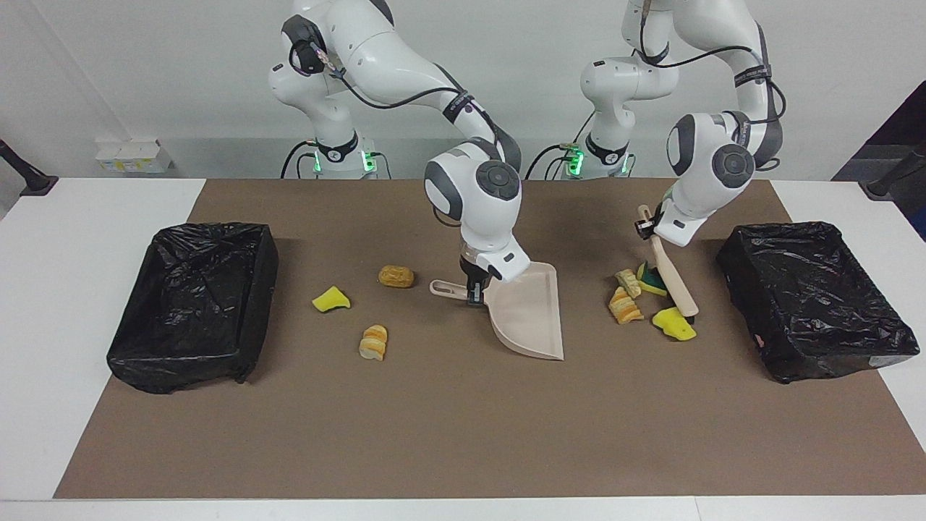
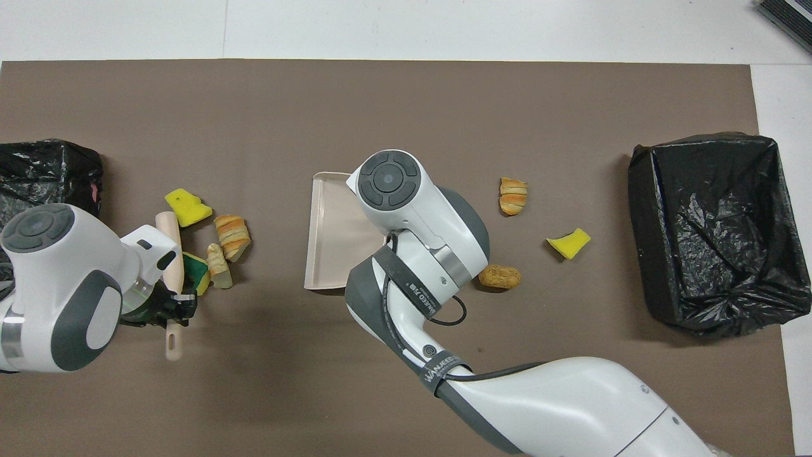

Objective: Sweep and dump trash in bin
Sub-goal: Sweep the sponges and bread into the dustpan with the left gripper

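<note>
You have two white robot arms over a brown mat, with a black-lined bin at each end of the table, and none of the trash has reached either one yet. The right gripper [image 1: 475,293] is clenched on the handle of a beige dustpan [image 1: 532,315] that rests on the middle of the mat, its pan bare. The left gripper [image 1: 646,226] grasps a pale wooden brush [image 1: 673,278] by its handle, the brush angled down among a cluster of four scraps toward the left arm's end: a yellow sponge chunk [image 1: 674,325] touching the brush head, a green-layered sponge [image 1: 650,278], and two striped bread pieces [image 1: 625,307] just beside it. These four lie between the dustpan and the left-end bin [image 1: 810,297], apart from the pan's open edge. Three more scraps sit scattered between the dustpan and the right-end bin [image 1: 195,304]: a brown roll [image 1: 396,276], a yellow sponge wedge [image 1: 331,299] and a striped bread slice [image 1: 373,341]. In my judgement the sweeping has barely started; all seven scraps still need gathering and dumping.
</note>
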